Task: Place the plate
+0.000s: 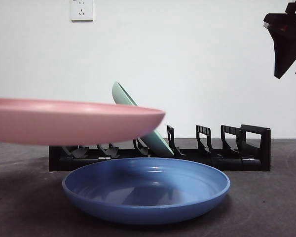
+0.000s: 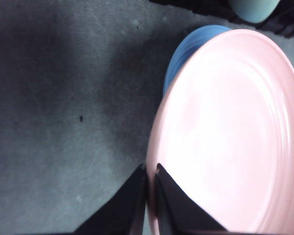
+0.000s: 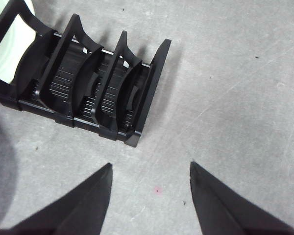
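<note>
While the left tool (image 2: 151,196) grips the pink plate (image 1: 64,121) above a dark grey table (image 1: 266,207), right tool (image 3: 151,196) released, white wall (image 1: 197,59).

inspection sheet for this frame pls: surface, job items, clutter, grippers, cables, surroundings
Surface: dark grey table, speckled, scuffed.
Job's things: pink plate held level in the air, over the blue plate's near side; blue plate flat on the table before the black rack; green plate leaning in a rack slot.
Clutter: nothing seen.
Grippers: left gripper clamped on the pink plate's rim; right gripper open, empty, raised near the rack's end.
Cables: nothing seen.
Surroundings: white wall, wall socket.
</note>
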Motion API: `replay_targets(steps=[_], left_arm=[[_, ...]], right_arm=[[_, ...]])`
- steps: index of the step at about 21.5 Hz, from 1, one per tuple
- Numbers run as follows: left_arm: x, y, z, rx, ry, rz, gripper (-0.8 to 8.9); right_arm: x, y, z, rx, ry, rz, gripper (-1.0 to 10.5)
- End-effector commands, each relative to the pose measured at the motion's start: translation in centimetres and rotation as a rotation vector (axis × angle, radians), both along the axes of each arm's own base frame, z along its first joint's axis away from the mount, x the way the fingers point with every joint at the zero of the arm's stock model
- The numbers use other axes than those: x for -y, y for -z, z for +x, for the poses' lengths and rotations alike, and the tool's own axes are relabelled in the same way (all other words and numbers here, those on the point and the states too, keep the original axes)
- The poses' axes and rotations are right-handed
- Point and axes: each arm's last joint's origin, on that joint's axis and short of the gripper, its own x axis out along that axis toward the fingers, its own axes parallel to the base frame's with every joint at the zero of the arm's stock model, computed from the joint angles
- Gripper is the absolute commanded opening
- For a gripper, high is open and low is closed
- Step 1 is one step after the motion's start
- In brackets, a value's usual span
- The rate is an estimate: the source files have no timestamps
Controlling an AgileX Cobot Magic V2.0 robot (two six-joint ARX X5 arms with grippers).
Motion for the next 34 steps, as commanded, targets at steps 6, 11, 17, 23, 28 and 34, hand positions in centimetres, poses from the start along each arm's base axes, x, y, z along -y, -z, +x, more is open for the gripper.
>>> replay_targets(steps=[6,11,17,23,28,34], left_arm=[[1.4,2.4,1.3,-0.068,-0.046,-0.091,0.14],[2.9,3.0,2.8,-0.063,-0.048,-0.137,0.14],[4.8,4.7,4.2,-0.088,-0.014,-0.131,0.14],[6.1,6.0,5.2,-0.083,-0.010,-0.109,0.15],[6.3,6.4,5.3,-0.090,-0.010,-0.097,0.16],[6.3,6.3,5.4,-0.084,-0.010,-0.104,1.64]], right_arm=[[-0.1,-0.1,0.2,0.006,0.006,0.012,2.5],[-0.1,-0.1,0.2,0.006,0.006,0.012,2.5],[-0.1,-0.1,0.2,0.006,0.007,0.012,2.5],[-0.2,-0.1,0.2,0.005,0.010,0.017,2.5],[-0.2,-0.1,0.2,0.005,0.011,0.018,2.5],[-0.2,-0.1,0.2,0.005,0.011,0.017,2.5]])
